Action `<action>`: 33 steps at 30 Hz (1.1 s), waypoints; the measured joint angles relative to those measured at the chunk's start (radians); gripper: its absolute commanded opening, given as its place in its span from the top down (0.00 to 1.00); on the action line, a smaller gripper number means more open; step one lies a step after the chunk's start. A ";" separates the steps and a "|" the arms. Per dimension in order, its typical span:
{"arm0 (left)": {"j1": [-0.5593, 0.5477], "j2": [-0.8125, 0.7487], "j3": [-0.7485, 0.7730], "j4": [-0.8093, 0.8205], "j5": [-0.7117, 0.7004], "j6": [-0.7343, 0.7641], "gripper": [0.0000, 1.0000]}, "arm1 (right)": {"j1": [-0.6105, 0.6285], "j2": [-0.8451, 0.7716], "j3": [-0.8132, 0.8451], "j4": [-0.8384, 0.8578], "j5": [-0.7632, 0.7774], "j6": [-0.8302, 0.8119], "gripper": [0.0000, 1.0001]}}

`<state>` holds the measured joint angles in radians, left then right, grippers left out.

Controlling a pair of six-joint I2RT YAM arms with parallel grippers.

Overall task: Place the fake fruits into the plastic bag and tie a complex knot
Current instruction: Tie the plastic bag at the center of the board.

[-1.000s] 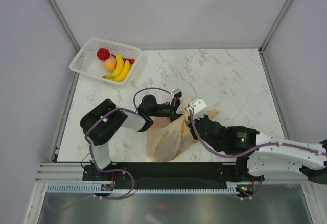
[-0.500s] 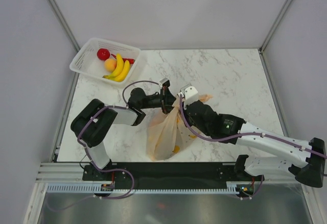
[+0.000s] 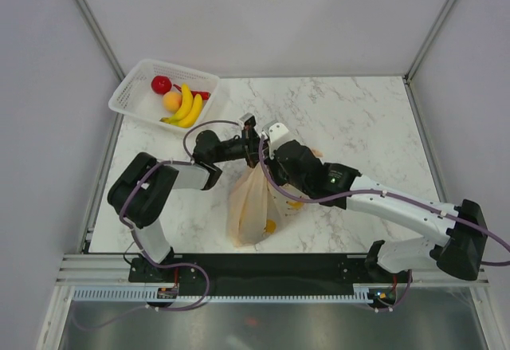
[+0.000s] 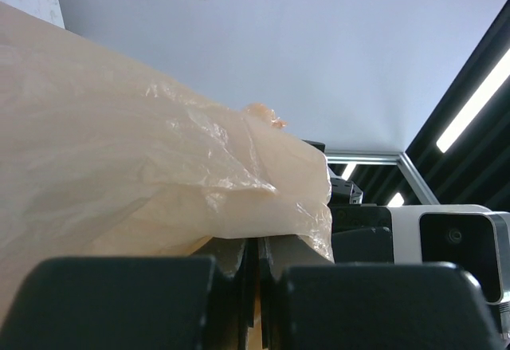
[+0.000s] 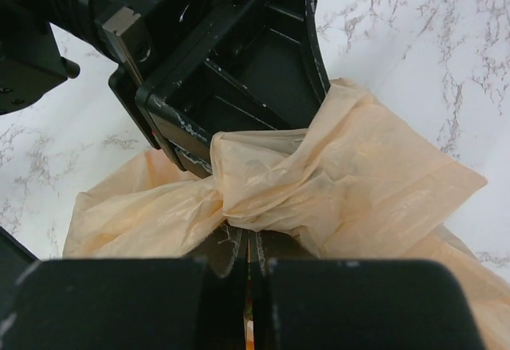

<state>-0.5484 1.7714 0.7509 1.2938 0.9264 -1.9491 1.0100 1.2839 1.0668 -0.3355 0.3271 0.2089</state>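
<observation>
The peach plastic bag (image 3: 251, 202) stretches from the table's front edge up to both grippers at the table's middle; something orange shows through its lower side. My left gripper (image 3: 252, 142) is shut on the bag's top plastic (image 4: 159, 175). My right gripper (image 3: 268, 150) is shut on the bag's bunched handle plastic (image 5: 319, 182), right against the left gripper's black body (image 5: 231, 63). A red apple (image 3: 161, 84), a peach (image 3: 172, 100), yellow bananas (image 3: 186, 105) and a red chili (image 3: 201, 94) lie in the white basket. No finished knot shows.
The white lattice basket (image 3: 143, 75) stands at the table's back left corner. The right arm (image 3: 382, 202) reaches diagonally across the front right. Grey walls close the table at the back and both sides.
Both grippers have moved toward the back left with the bag's top, pulling the bag longer and narrower. The right arm has stretched out further across the table.
</observation>
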 measured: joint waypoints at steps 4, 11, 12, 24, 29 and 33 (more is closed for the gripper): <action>0.033 -0.001 0.000 0.002 0.002 -0.012 0.95 | -0.009 0.059 0.055 0.002 -0.020 -0.013 1.00; 0.101 -0.007 0.002 0.003 0.011 -0.025 0.95 | -0.019 0.193 0.187 -0.018 -0.061 -0.032 1.00; 0.112 -0.007 0.003 0.003 0.014 -0.026 0.95 | -0.022 0.210 0.205 -0.021 -0.068 -0.035 1.00; 0.179 -0.007 0.049 0.001 0.016 -0.027 0.95 | -0.070 0.306 0.342 -0.047 -0.147 -0.050 1.00; 0.183 -0.006 0.056 0.000 0.008 -0.027 0.95 | -0.091 0.310 0.350 -0.047 -0.188 -0.050 1.00; 0.182 0.004 0.056 0.004 0.000 -0.029 0.95 | -0.110 0.304 0.341 -0.043 -0.222 -0.050 1.00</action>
<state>-0.3660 1.7752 0.8070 1.2976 0.9264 -1.9778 0.9001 1.5879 1.4078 -0.3790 0.1051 0.1593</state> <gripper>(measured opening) 0.052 0.007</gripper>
